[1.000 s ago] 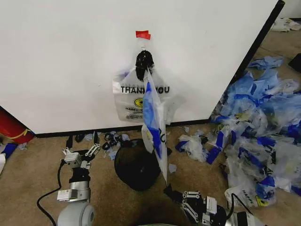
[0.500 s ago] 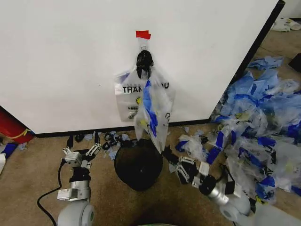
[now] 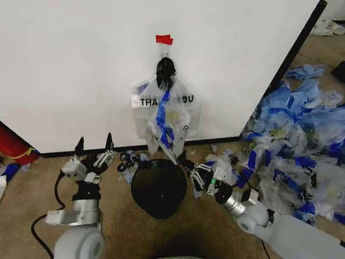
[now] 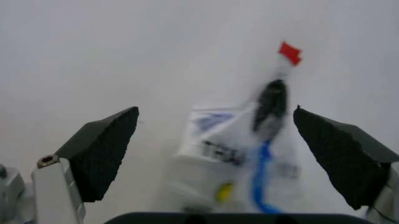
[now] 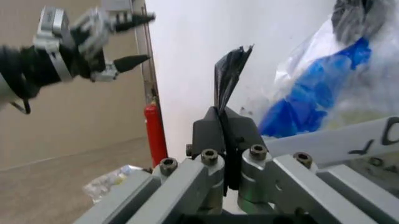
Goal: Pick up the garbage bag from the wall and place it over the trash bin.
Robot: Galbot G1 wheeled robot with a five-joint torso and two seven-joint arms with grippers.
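Jaws of the right gripper (image 3: 186,162) pinch the garbage bag's (image 3: 168,121) lower edge; left gripper (image 3: 95,148) gapes empty, moving upward.

Both arms are built of rounded silver-grey segments. Each hand, the left hand (image 3: 95,147) and the right hand (image 3: 185,160), is made of silver linkage bars joined by round screw heads and tipped with black textured pads. A black cable (image 3: 46,222) is looped beside the left arm.
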